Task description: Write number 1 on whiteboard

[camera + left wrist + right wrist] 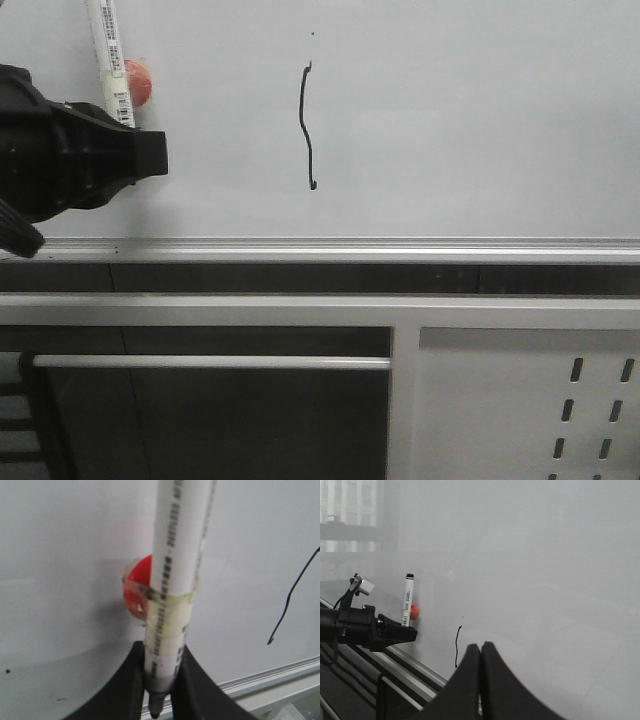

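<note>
- Whiteboard [480, 120] fills the upper front view; silver rail [320, 245] runs along its lower edge.
- Number 1 [308, 128] is on the board: one thin black, slightly wavy vertical stroke, above the rail, right of the left gripper [150, 155].
- Left fingers [125, 690] are clenched on the marker [172, 580], a white barrel with a band of tape. The marker stands upright, apart from the stroke.
- Red round object [136, 587] sits behind the marker; whether it touches the board I cannot tell.
- Right gripper [480, 652]: fingers pressed together, grasping nothing.
- Judgement: the stroke looks finished. To do this step well, draw the marker straight off the board, avoiding sideways drag that could smear the ink.
- Count: one board, one stroke, one marker, one red object, two grippers.
</note>
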